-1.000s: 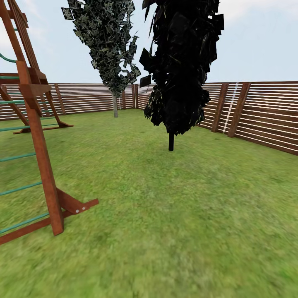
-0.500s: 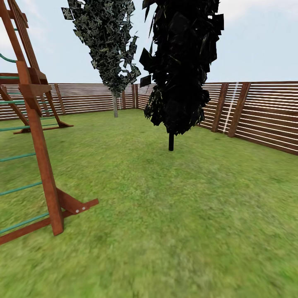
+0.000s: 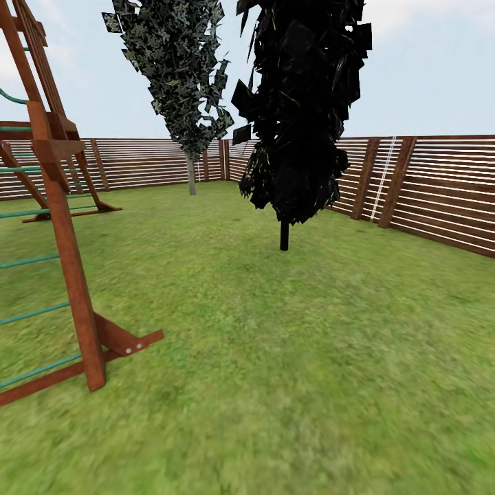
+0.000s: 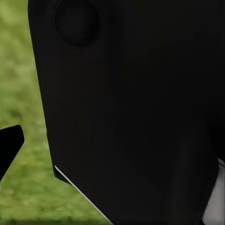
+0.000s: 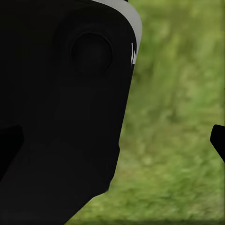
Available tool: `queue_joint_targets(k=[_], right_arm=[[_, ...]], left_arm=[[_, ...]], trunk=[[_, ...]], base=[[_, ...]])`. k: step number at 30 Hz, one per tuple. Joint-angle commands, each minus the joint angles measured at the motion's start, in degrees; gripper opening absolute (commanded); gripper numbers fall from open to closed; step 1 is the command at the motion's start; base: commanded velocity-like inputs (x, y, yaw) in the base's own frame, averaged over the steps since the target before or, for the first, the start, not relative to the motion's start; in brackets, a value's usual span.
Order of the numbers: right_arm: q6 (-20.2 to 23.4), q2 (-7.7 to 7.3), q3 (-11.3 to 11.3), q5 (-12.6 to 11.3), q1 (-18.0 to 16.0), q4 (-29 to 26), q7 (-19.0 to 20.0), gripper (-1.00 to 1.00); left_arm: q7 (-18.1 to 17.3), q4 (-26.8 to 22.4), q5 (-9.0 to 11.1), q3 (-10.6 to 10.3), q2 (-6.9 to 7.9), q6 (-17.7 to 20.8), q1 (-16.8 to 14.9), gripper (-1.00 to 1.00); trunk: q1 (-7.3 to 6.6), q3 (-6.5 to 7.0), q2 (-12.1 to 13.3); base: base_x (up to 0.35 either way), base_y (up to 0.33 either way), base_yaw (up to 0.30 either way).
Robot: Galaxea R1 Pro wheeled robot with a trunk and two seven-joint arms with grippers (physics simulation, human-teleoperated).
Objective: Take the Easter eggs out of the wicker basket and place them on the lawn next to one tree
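Only the lawn point(image 3: 289, 357), two dark cone-shaped trees point(image 3: 299, 110) and a climbing frame point(image 3: 62, 227) were faced (jaws' state unreadable).

A wooden climbing frame point(image 3: 65, 227) with green rungs point(image 3: 27, 261) stands on red-brown legs braced at the base. Beyond and beside the frame stands a near-black cone tree point(image 3: 299, 110) on a thin dark trunk. Farther back than the frame, a grey-green cone tree point(image 3: 180, 69) stands close to a slatted fence point(image 3: 426, 185). Pale sky point(image 3: 426, 69) shows above the fence.
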Motion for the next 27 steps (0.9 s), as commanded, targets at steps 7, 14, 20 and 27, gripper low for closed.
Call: queue_joint_targets(k=[7, 14, 20, 27], right_arm=[[0.0, 0.01, 0.3, 0.1, -0.1, 0.1, 0.0, 1.0], [0.0, -0.01, 0.3, 0.1, -0.1, 0.1, 0.0, 1.0], [0.0, 0.01, 0.3, 0.1, -0.1, 0.1, 0.0, 1.0], [0.0, 0.01, 0.3, 0.1, -0.1, 0.1, 0.0, 1.0]], left_arm=[[-0.2, -0.1, 0.0, 0.0, 0.03, 0.0, 0.0, 1.0], [-0.2, -0.1, 0.0, 0.0, 0.04, 0.0, 0.0, 1.0], [-0.2, -0.1, 0.0, 0.0, 0.04, 0.0, 0.0, 1.0], [-0.2, -0.1, 0.0, 0.0, 0.04, 0.0, 0.0, 1.0]], trunk=[[0.0, -0.04, 0.0], [0.0, -0.04, 0.0], [0.0, -0.04, 0.0], [0.0, -0.04, 0.0]], base=[[0.0, 0.0, 0.0], [0.0, 0.0, 0.0], [0.0, 0.0, 0.0], [0.0, 0.0, 0.0]])
